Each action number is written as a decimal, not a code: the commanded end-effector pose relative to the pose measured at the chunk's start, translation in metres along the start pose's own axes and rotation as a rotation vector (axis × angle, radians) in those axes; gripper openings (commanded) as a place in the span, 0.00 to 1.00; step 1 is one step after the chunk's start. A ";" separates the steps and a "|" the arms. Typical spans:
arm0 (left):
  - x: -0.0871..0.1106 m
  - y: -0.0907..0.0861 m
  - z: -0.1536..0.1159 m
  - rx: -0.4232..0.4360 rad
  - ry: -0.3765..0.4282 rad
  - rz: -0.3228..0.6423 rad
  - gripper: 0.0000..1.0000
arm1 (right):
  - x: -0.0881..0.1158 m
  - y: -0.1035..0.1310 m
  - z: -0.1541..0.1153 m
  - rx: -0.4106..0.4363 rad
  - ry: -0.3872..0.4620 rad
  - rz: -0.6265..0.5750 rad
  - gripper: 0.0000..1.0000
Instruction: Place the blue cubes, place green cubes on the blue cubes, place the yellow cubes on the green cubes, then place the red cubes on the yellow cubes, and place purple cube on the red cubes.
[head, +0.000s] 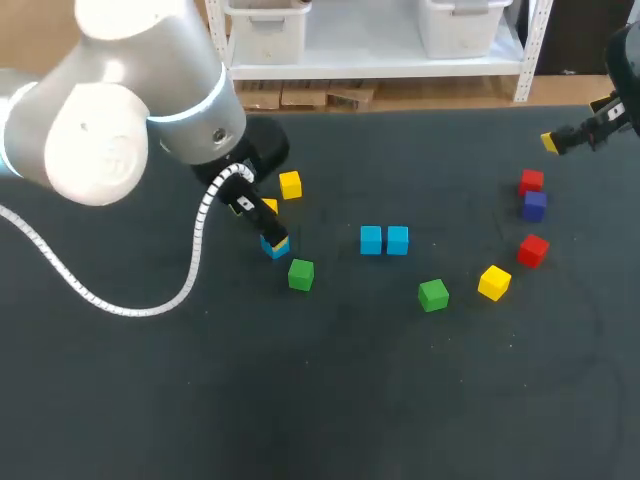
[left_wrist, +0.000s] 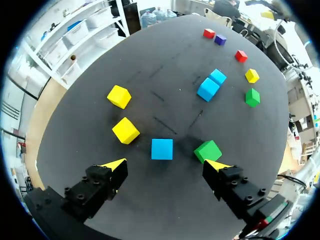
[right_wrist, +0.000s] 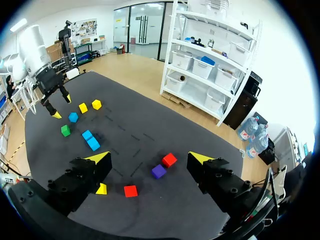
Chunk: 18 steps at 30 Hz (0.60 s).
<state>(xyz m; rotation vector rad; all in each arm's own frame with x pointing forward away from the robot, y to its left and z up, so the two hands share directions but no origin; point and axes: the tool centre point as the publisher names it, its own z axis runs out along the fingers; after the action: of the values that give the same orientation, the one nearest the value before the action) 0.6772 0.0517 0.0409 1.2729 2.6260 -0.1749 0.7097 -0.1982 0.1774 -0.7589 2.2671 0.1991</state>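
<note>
My left gripper (left_wrist: 166, 165) hangs open low over the mat, with a lone blue cube (left_wrist: 162, 149) just ahead of the gap between its fingers. A green cube (left_wrist: 207, 150) lies by one fingertip, and two yellow cubes (left_wrist: 125, 130) (left_wrist: 119, 96) lie off the other. In the head view this gripper (head: 272, 225) partly covers that blue cube (head: 272, 248). Two blue cubes (head: 384, 240) sit side by side mid-table. My right gripper (right_wrist: 150, 158) is open and empty, raised at the far right (head: 558, 140), above a red cube (right_wrist: 169, 160) and the purple cube (right_wrist: 159, 171).
A second green cube (head: 433, 294), a yellow cube (head: 494, 282) and a red cube (head: 533, 249) lie right of centre. A green cube (head: 300, 274) sits near the left gripper. The left arm's white cable (head: 150, 300) loops over the mat.
</note>
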 end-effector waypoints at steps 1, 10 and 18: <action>-0.002 0.005 0.011 0.018 0.025 0.024 1.00 | 0.001 0.002 0.002 0.010 -0.006 0.001 1.00; -0.004 0.007 0.030 0.009 0.072 0.079 1.00 | 0.001 0.002 0.002 0.010 -0.006 0.001 1.00; -0.003 0.010 0.042 0.025 0.086 0.075 1.00 | 0.001 0.002 0.002 0.010 -0.006 0.001 1.00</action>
<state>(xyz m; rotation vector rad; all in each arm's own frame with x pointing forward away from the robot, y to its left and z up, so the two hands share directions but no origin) 0.6867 0.0493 0.0051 1.4066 2.6430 -0.1419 0.7097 -0.1982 0.1774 -0.7588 2.2671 0.1991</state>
